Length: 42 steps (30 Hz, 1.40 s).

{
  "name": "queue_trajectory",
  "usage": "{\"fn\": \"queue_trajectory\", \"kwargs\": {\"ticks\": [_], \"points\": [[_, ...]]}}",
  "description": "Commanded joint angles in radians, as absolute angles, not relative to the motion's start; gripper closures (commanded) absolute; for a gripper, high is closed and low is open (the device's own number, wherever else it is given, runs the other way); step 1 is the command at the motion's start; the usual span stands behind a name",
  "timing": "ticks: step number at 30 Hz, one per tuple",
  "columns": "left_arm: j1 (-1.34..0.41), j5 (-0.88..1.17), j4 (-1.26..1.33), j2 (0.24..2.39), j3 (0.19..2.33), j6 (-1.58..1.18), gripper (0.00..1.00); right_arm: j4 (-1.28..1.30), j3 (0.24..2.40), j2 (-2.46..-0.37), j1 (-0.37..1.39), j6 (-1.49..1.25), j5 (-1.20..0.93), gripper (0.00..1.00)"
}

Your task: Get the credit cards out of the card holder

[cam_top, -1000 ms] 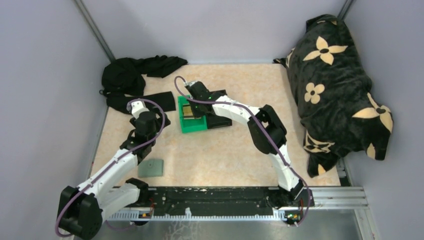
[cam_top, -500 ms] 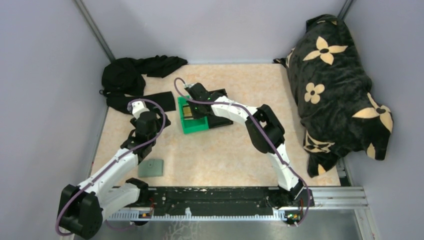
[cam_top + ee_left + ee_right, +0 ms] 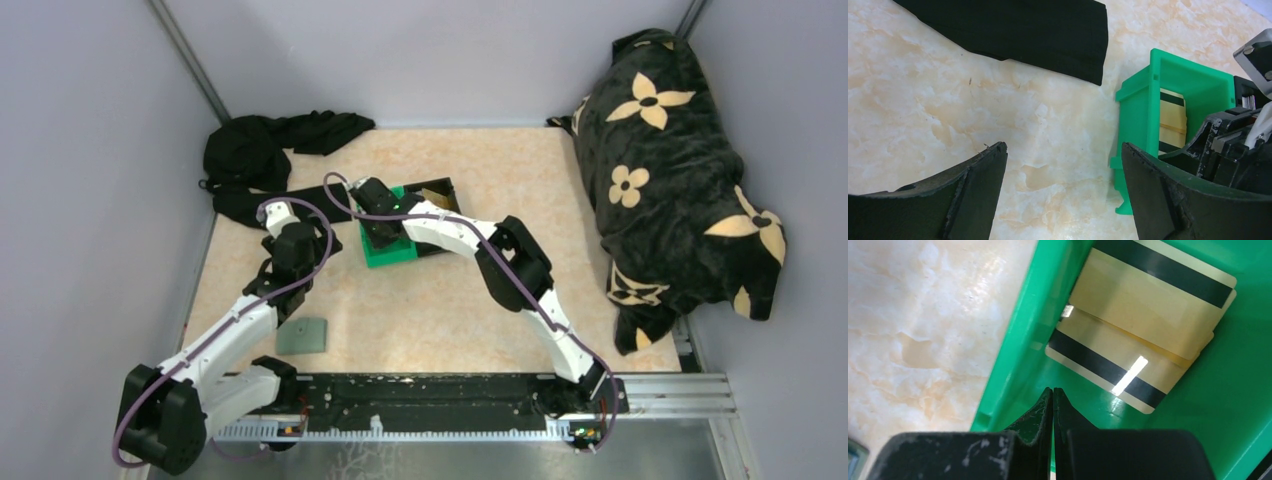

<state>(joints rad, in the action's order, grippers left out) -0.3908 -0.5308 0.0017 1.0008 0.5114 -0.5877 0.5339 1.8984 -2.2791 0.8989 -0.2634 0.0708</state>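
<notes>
Open marble table point(image 3: 948, 105) spreads under my left gripper point(image 3: 1063, 147), jaws wide and empty, the card holder point(image 3: 303, 336) lying well behind it. My right gripper point(image 3: 1053, 390), clamped shut on nothing, hangs over the green bin point(image 3: 1015, 352) beside its left wall; the credit cards point(image 3: 1148, 310) lie stacked just ahead of it.

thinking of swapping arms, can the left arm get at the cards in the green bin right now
Probably not yet. The left gripper is open just beside the green bin, but the shut right gripper hangs low over it, right above the cards, blocking the way down.
</notes>
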Motion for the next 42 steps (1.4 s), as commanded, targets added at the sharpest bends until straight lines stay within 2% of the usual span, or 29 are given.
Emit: {"fn": "queue_trajectory", "kwargs": {"ticks": [1, 27, 34, 36, 39, 42], "points": [[-0.391, -0.534, 0.023, 0.995, 0.499, -0.577, 0.10, 0.549, 1.934, -2.290, 0.894, -0.256, 0.134, 1.00], [-0.391, -0.518, 0.029, 1.006, 0.494, -0.566, 0.09, 0.618, 2.177, -2.456, 0.793, -0.258, 0.222, 1.00], [-0.390, -0.513, 0.036, 1.014, 0.494, -0.568, 0.09, 0.510, 2.010, -2.301, 0.811, -0.267, 0.191, 1.00], [-0.390, -0.506, 0.037, 1.016, 0.495, -0.571, 0.01, 0.432, 1.922, -2.216, 0.825, -0.260, 0.189, 1.00], [-0.390, -0.496, 0.020, 1.023, 0.508, -0.595, 0.00, 0.304, 1.766, -2.061, 0.846, -0.258, 0.198, 1.00], [-0.390, -0.495, -0.012, 1.029, 0.530, -0.619, 0.00, 0.179, 1.643, -1.943, 0.864, -0.246, 0.208, 0.89]]}}
